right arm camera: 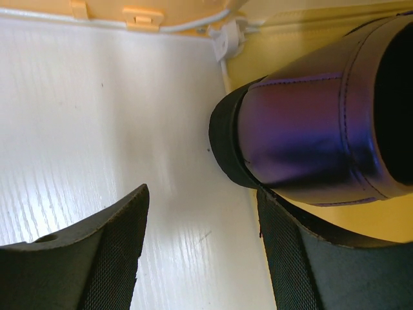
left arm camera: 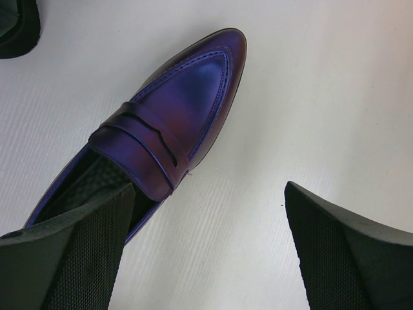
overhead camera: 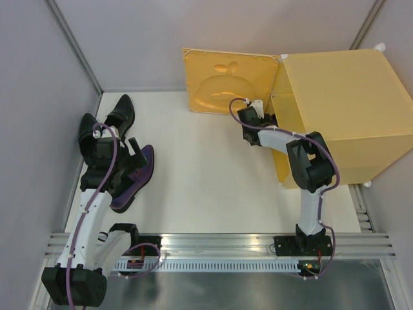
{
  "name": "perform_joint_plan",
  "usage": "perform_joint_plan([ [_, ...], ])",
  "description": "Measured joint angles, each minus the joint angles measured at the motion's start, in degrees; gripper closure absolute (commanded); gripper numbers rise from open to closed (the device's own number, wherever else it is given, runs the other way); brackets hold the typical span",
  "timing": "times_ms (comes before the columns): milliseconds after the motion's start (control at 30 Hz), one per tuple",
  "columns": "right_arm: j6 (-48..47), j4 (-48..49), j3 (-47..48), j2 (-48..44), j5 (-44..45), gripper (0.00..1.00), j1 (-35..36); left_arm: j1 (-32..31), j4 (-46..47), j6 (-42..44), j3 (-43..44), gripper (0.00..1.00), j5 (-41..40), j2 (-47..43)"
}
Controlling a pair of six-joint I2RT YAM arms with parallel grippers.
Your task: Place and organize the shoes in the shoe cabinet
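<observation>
One purple shoe (left arm camera: 174, 123) lies on the white table at the left (overhead camera: 143, 173), toe pointing away. My left gripper (left arm camera: 213, 252) is open just above it (overhead camera: 132, 161), with the left finger (left arm camera: 77, 258) over the shoe's dark inside and the right finger over bare table. Two black shoes (overhead camera: 120, 111) (overhead camera: 87, 126) lie behind it. The yellow shoe cabinet (overhead camera: 342, 110) stands at the right with its door (overhead camera: 229, 81) swung open. My right gripper (right arm camera: 200, 258) is open at the cabinet's mouth (overhead camera: 253, 123). The second purple shoe (right arm camera: 310, 135) lies on the cabinet floor, heel end beside my right finger.
Grey walls close the left and back sides. A white corner connector (right arm camera: 226, 35) marks the cabinet's door hinge. A corner of a black shoe (left arm camera: 16, 26) shows at the top left of the left wrist view. A metal rail (overhead camera: 213, 245) runs along the near edge.
</observation>
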Motion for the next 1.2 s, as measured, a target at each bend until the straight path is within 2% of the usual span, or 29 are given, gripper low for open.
perform_joint_plan([
  [567, 1.42, -2.67, 7.61, 4.28, 3.39, 0.28, -2.54, 0.00, 0.00, 0.00, 0.00, 0.00, -0.04, 0.02],
  [1000, -2.78, -1.40, 8.70, 3.39, -6.43, 0.28, -1.95, 0.00, 0.00, 0.00, 0.00, 0.00, -0.04, 0.11],
  [1200, -3.82, -0.94, 12.50, 4.59, -6.36, 0.28, -1.53, 0.00, 0.00, 0.00, 0.00, 0.00, -0.04, 0.37],
])
